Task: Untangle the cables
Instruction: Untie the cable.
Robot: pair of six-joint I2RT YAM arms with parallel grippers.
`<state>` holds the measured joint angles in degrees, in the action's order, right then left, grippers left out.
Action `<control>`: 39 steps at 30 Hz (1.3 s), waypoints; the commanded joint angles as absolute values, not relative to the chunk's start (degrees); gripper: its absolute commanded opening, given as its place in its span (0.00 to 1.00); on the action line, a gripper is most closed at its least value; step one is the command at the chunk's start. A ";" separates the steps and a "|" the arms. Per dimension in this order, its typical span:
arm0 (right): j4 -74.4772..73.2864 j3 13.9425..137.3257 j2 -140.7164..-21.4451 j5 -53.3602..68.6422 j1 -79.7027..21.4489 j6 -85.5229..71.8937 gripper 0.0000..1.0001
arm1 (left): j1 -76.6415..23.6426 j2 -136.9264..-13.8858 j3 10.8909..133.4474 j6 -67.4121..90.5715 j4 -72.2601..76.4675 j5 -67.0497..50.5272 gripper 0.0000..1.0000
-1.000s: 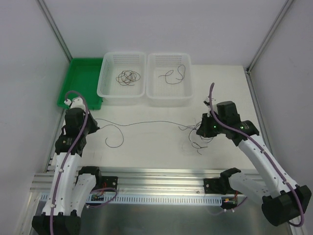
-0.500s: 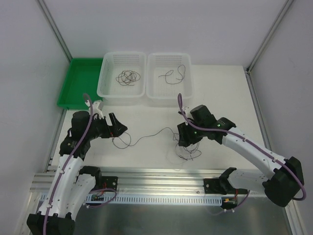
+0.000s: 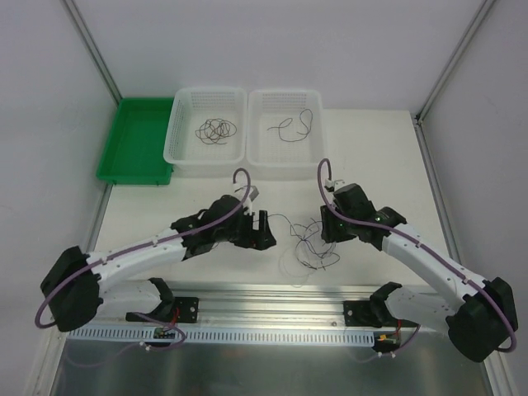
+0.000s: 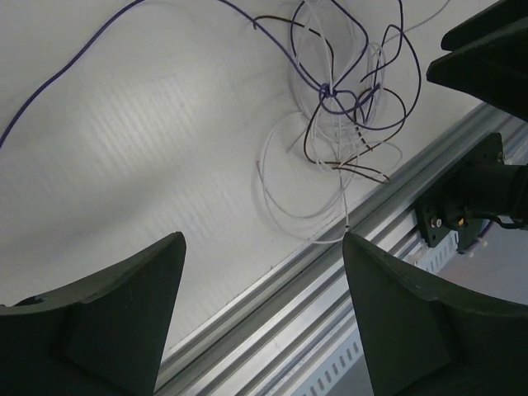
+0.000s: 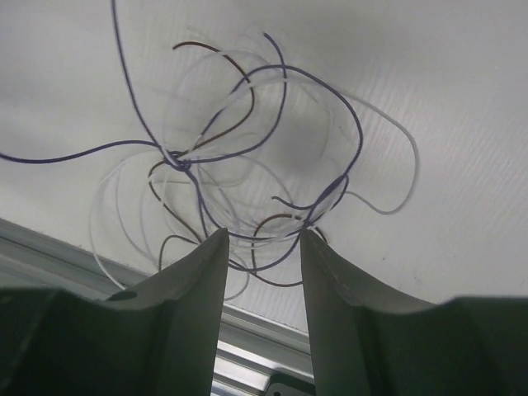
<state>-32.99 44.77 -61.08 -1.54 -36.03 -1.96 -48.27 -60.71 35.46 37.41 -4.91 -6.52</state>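
— Cables [image 3: 310, 244] first: where do they sit?
— In the top view, low in the middle of the table [image 3: 371, 157], just above the metal rail [image 3: 272, 290]. They form 1 loose tangle of thin loops, lying between the 2 claws.
— What strands can you make out?
— The left wrist view has the tangle [image 4: 338, 97] in the upper right of the frame: purple, brown and whitish strands crossing at a small knot. 1 purple strand [image 4: 49, 78] runs off to the upper left. A whitish loop reaches down to the edge of the rail.
— And the left gripper [image 3: 267, 231]?
— Released. Its fingers [image 4: 124, 305] stand wide apart with nothing between them, just left of the tangle in the top view.
— The right gripper [image 3: 328, 230]?
— Also released, with a narrower gap. In the right wrist view its fingers [image 5: 198, 289] point at the tangle [image 5: 247, 165], and a few low loops show in the gap at the tips. Whether those touch the fingers, I cannot tell.
— Anything else on the table?
— 2 white baskets side by side at the top. The left basket [image 3: 183, 140] holds a coiled dark wire [image 3: 216, 129]; the right basket [image 3: 315, 153] holds a loose dark wire [image 3: 294, 125]. A green tray [image 3: 136, 153] lies left of them.
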 commanded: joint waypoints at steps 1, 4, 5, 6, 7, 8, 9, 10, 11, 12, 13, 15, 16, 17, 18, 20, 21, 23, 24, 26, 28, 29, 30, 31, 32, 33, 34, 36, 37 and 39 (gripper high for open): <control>-29.98 42.63 -59.59 -0.53 -33.67 -4.48 0.43 | -52.46 -69.67 42.88 38.50 4.12 -0.35 0.77; -28.30 41.05 -59.68 3.06 -32.08 -4.22 0.43 | -55.10 -78.90 47.89 38.06 6.32 -0.26 0.74; -27.43 40.17 -59.85 3.60 -31.82 -4.31 0.43 | -56.06 -82.93 48.94 38.06 6.76 -0.26 0.72; -26.81 39.82 -59.94 4.13 -31.82 -4.31 0.43 | -56.34 -84.62 50.70 38.06 7.46 -0.35 0.71; -26.28 39.29 -60.38 5.00 -31.82 -4.39 0.43 | -56.69 -86.20 51.41 38.06 7.99 -0.26 0.70; -25.06 38.85 -60.55 5.36 -31.82 -4.57 0.43 | -57.04 -89.00 52.03 38.14 9.04 -0.52 0.69; -24.27 37.89 -60.64 6.49 -31.73 -4.66 0.43 | -57.30 -90.16 53.16 38.14 9.49 -0.79 0.67; -23.56 37.45 -60.91 7.03 -31.82 -4.66 0.43 | -57.48 -92.26 53.61 38.14 9.93 -0.79 0.66; -21.99 37.09 -60.91 7.38 -31.73 -4.83 0.43 | -57.65 -93.16 53.96 38.14 10.71 -0.97 0.66; -21.28 36.65 -61.26 8.17 -31.82 -5.18 0.43 | -57.83 -93.95 54.49 38.14 11.16 -1.31 0.65; -20.57 36.04 -61.35 8.70 -31.82 -5.19 0.42 | -58.01 -94.74 54.67 38.23 11.77 -1.41 0.63; -18.03 35.33 -61.52 10.27 -31.73 -5.36 0.41 | -58.18 -96.59 54.76 38.41 13.79 -2.28 0.58; -17.41 34.90 -61.87 10.46 -31.82 -5.54 0.41 | -58.27 -97.46 54.67 38.58 14.49 -2.37 0.57; -16.45 34.72 -62.75 10.63 -31.82 -5.54 0.41 | -58.27 -97.91 54.49 38.93 15.11 -2.46 0.54; -15.74 34.54 -63.28 10.98 -31.73 -5.71 0.41 | -58.27 -98.35 54.41 39.02 16.25 -2.81 0.53; -13.73 33.75 -64.24 11.86 -31.82 -5.89 0.41 | -58.27 -99.84 54.58 39.29 17.05 -3.25 0.50; -13.10 33.40 -65.03 12.47 -31.90 -6.15 0.40 | -58.27 -100.28 54.67 39.37 17.66 -3.51 0.47; -11.44 32.70 -65.30 13.18 -31.82 -6.59 0.40 | -58.36 -101.07 54.41 39.46 18.45 -4.13 0.39; -10.90 32.43 -65.39 14.05 -31.82 -6.50 0.40 | -58.36 -101.34 54.32 39.46 19.24 -4.04 0.33; -9.76 31.91 -65.39 14.76 -31.90 -6.42 0.40 | -58.36 -101.69 53.62 39.38 20.03 -3.78 0.18; -9.32 31.82 -65.83 15.38 -31.82 -6.24 0.40 | -58.36 -101.86 53.26 39.20 21.52 -3.78 0.12; -9.06 31.73 -65.83 15.64 -31.82 -6.15 0.40 | -58.36 -101.95 52.91 39.11 21.97 -4.04 0.04; -8.97 31.73 -66.00 15.99 -31.82 -6.24 0.39 | -58.36 -102.04 52.74 39.11 22.49 -4.22 0.02; -8.70 31.55 -66.01 16.17 -31.82 -6.15 0.39 | -58.36 -101.87 52.56 39.02 22.76 -4.48 0.00; -8.44 31.47 -66.01 16.26 -31.90 -6.15 0.39 | -58.36 -101.78 51.95 39.02 23.81 -4.74 0.00; -8.18 31.29 -65.83 16.61 -31.90 -6.07 0.39 | -58.36 -101.60 51.60 38.94 24.34 -4.75 0.00; -8.09 31.20 -65.83 16.79 -31.82 -6.15 0.39 | -58.36 -101.17 51.24 38.94 24.95 -4.75 0.00; -7.74 31.20 -66.27 16.70 -31.90 -5.80 0.39 | -58.36 -100.64 50.01 38.50 26.97 -5.10 0.00; -7.56 31.11 -66.53 16.35 -31.90 -5.89 0.39 | -58.36 -100.11 49.66 38.41 27.50 -5.27 0.00; -7.38 30.94 -67.32 15.04 -31.90 -5.71 0.38 | -58.36 -99.67 48.78 37.97 29.00 -6.32 0.00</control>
<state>-9.63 31.46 -66.39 15.07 -32.05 -5.69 -57.82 -101.89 50.13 39.42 23.81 -4.25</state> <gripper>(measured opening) 0.388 0.011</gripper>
